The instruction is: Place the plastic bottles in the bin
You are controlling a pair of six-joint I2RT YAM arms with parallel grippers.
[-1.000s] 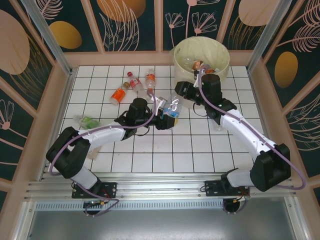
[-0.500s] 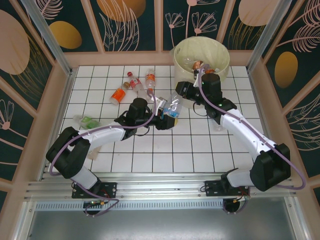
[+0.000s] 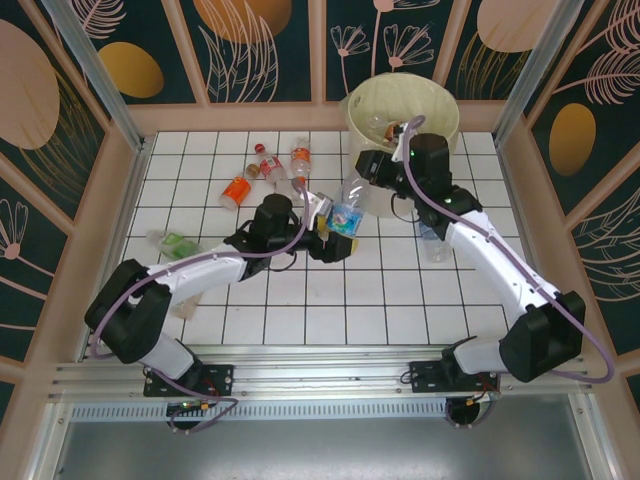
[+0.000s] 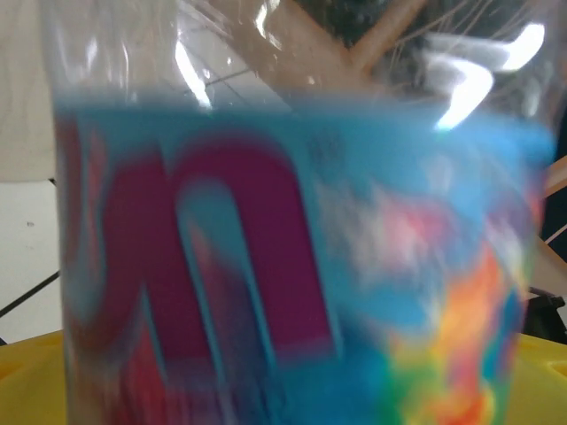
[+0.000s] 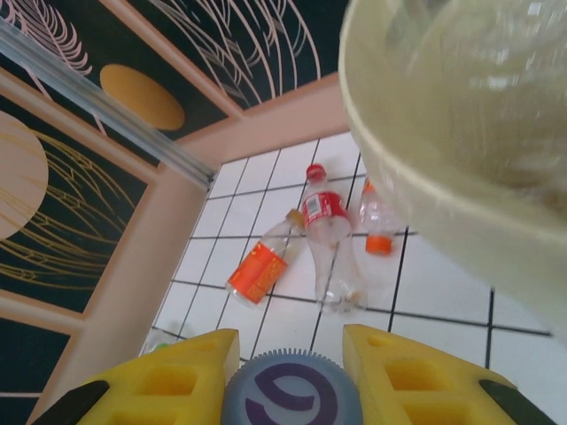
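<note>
Fingers point(image 5: 199, 376) of right gripper point(image 5: 291, 354) are clenching the purple-blue cap point(image 5: 291, 400) of the blue-labelled bottle point(image 3: 346, 207), which is hanging just beside the bin point(image 3: 447, 108), outside its wall. Left gripper point(image 3: 333, 230) is sitting under the bottle; its fingers point(image 4: 25, 381) are flanking the blurred label, and they are released. Red-labelled bottle point(image 5: 323, 212) and orange-labelled bottle point(image 5: 257, 270) are lying on the tiled table point(image 3: 400, 300).

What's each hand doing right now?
Left hand: around the blue-labelled bottle; open, not gripping it.
Right hand: closed on that bottle's cap.
</note>
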